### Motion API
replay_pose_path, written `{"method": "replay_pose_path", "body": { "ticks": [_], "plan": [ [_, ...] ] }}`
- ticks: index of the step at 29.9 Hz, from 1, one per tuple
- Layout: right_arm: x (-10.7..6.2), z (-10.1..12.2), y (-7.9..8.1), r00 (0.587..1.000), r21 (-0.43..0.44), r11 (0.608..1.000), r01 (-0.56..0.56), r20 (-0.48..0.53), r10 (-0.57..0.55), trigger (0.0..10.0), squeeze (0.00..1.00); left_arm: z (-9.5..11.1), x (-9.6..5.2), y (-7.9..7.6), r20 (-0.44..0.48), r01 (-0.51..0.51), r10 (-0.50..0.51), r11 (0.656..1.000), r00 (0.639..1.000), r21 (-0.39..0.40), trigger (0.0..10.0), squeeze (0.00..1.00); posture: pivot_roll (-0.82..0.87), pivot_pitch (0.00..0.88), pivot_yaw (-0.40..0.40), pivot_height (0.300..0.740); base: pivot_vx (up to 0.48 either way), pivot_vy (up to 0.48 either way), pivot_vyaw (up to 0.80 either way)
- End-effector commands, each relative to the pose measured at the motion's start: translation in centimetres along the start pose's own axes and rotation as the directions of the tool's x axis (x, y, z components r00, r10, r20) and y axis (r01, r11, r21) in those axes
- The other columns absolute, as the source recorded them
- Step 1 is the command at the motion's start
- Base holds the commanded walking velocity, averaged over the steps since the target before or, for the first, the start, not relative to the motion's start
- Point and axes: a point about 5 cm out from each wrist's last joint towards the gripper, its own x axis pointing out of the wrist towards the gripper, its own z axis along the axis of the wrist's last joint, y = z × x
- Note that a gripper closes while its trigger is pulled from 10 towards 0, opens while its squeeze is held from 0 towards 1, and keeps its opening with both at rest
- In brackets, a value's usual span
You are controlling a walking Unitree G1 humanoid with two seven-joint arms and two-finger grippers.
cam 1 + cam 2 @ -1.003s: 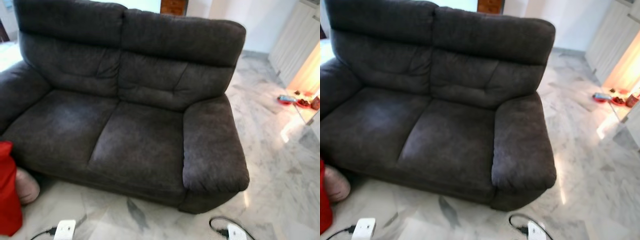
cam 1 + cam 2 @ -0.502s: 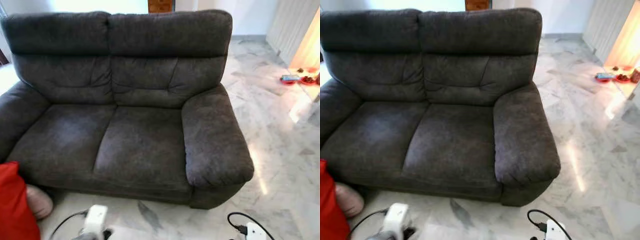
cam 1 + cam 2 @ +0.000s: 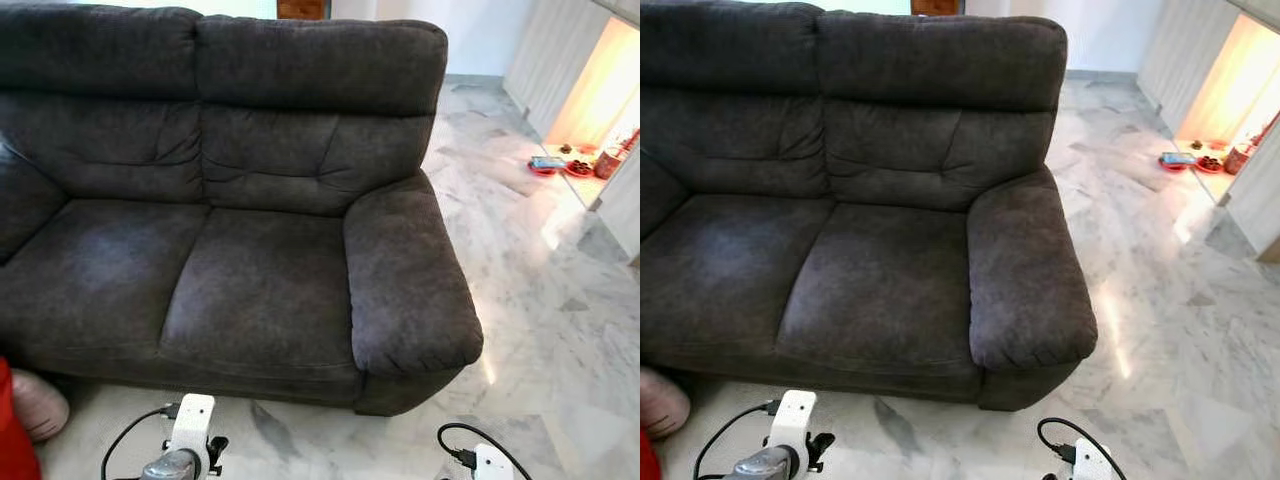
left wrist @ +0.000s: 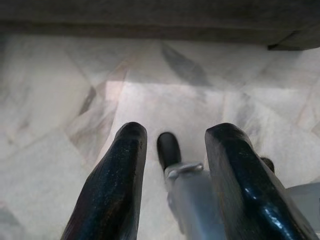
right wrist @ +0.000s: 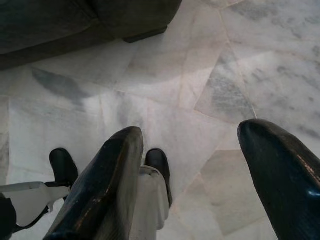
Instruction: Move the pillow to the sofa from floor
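Sofa (image 3: 230, 250) is seen head-on, dark grey, two seats, nothing on the cushions. Pillow (image 3: 35, 405) is on the floor (image 3: 560, 330) at the sofa's front left corner, pinkish, just beside a red thing (image 3: 8, 440) cut off by the frame edge. Left gripper (image 4: 175, 150) and right gripper (image 5: 192, 150) are held well above the marble, fingers spread, nothing held. Small red dishes (image 3: 560, 168) are seen far right on the floor; contents cannot be told.

Both sofa (image 3: 200, 270) seats lie bare — armrest (image 3: 405, 275) bounds the right.
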Motion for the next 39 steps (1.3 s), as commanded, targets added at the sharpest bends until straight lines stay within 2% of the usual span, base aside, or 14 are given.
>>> {"method": "replay_pose_path", "body": {
  "ticks": [1, 4, 15, 21, 31, 36, 39],
  "plan": [
    [0.0, 0.5, 0.3, 0.999, 0.027, 1.000, -0.004, 0.041, 0.003, 10.0, 0.00, -0.8, -0.2, 0.5, -0.029, -0.020, 0.020, 1.000, 0.999, -0.011, 10.0, 0.00, 0.00, 0.000, -0.046, 0.740, 0.000, 0.000, 0.00],
    [0.0, 0.5, 0.8, 0.998, 0.050, 0.999, -0.014, 0.064, 0.011, 10.0, 0.00, -1.6, -0.4, 1.1, -0.048, -0.037, 0.036, 0.999, 0.998, -0.021, 10.0, 0.00, 0.00, 0.000, -0.033, 0.740, 0.000, 0.000, 0.00],
    [0.0, -0.2, 0.7, 0.999, 0.089, 0.996, -0.007, 0.047, 0.002, 10.0, 0.00, -2.7, -0.8, 1.9, -0.080, -0.048, 0.048, 0.999, 0.996, -0.007, 10.0, 0.00, -0.03, 0.000, -0.007, 0.740, 0.000, 0.000, 0.00],
    [-0.1, -0.6, 0.5, 0.999, 0.086, 0.996, -0.004, 0.033, 0.001, 10.0, 0.00, -3.0, -1.0, 2.5, -0.084, -0.057, 0.056, 0.998, 0.995, -0.008, 10.0, 0.00, -0.03, 0.000, -0.009, 0.740, 0.000, 0.000, -0.67],
    [-0.1, -0.7, 0.3, 0.999, 0.085, 0.996, 0.001, 0.036, -0.004, 10.0, 0.00, -4.7, -1.7, 4.0, -0.135, -0.090, 0.087, 0.996, 0.987, -0.014, 10.0, 0.00, -0.03, 0.000, -0.012, 0.740, 0.000, 0.110, 0.00],
    [-0.1, -0.7, 0.3, 0.999, 0.086, 0.996, 0.001, 0.035, -0.004, 10.0, 0.00, -4.8, -1.7, 4.0, -0.142, -0.092, 0.089, 0.996, 0.986, -0.014, 10.0, 0.00, -0.03, 0.000, -0.012, 0.740, 0.000, 0.275, 0.00],
    [-0.1, -0.6, 0.3, 0.999, 0.054, 0.998, -0.007, 0.040, 0.004, 10.0, 0.00, -4.8, -1.7, 4.0, -0.145, -0.091, 0.088, 0.996, 0.986, -0.014, 10.0, 0.00, -0.03, 0.000, -0.013, 0.740, 0.000, 0.092, 0.00]
  ]
}}
